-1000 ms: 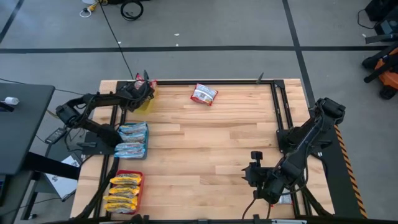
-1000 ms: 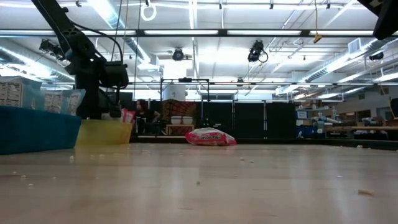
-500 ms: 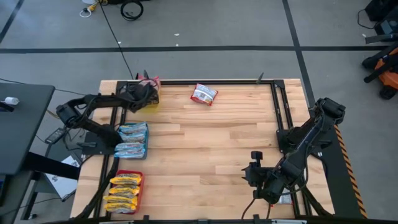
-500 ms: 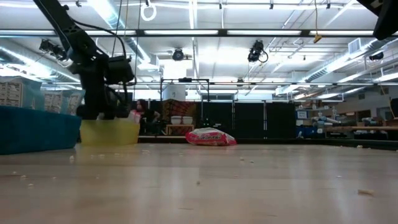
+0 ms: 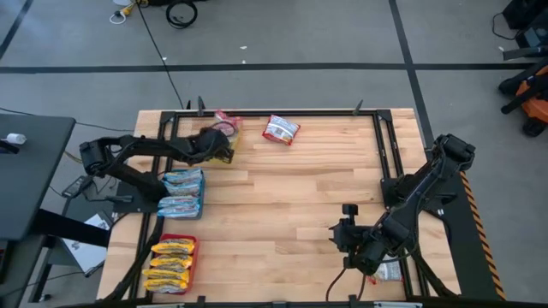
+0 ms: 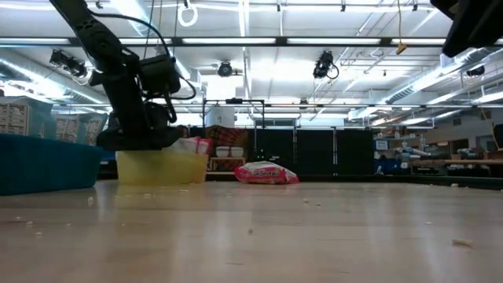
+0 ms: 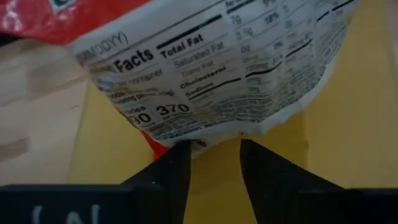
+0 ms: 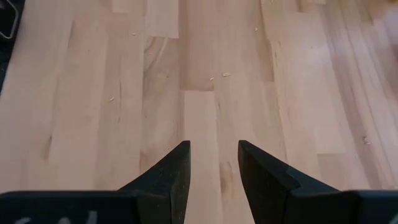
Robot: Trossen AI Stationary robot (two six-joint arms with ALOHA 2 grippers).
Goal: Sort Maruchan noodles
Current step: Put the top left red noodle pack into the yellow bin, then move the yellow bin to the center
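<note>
I am looking at a flat red-and-white plastic noodle packet (image 7: 211, 68) lying partly in the shallow yellow plastic tray (image 5: 224, 155) at the table's far left, its edge just ahead of my left gripper (image 7: 211, 155). The jaws are spread, which I take as a packet about to be gripped. A second red-and-white packet (image 5: 280, 129) is lying loose on the bare wood, well apart. Pale blue packets (image 5: 181, 193) are filling the blue tray, yellow-orange packets (image 5: 171, 264) the red tray. My right gripper (image 8: 211, 162) is waiting over bare boards, jaws apart, empty.
</note>
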